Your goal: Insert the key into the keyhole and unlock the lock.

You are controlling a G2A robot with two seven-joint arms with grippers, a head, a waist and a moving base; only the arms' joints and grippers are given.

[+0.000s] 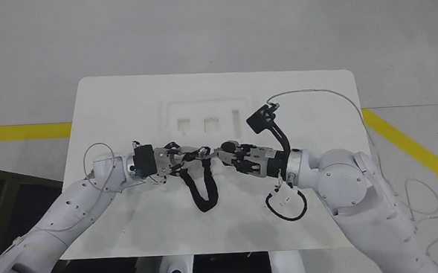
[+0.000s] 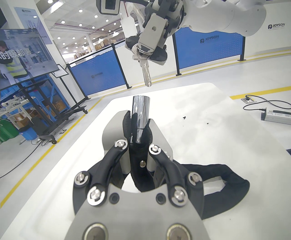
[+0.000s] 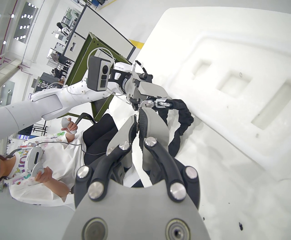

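Clamping key (image 2: 146, 72) in right hand (image 2: 145, 51), gripping lock (image 2: 141, 109) in left hand (image 2: 139, 121); aligned just ahead of left hand, not yet inserted or unlocked.

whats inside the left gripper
The chrome lock cylinder, clamped between the left gripper's black pads. Where it joins the black cable sleeve is covered by them.
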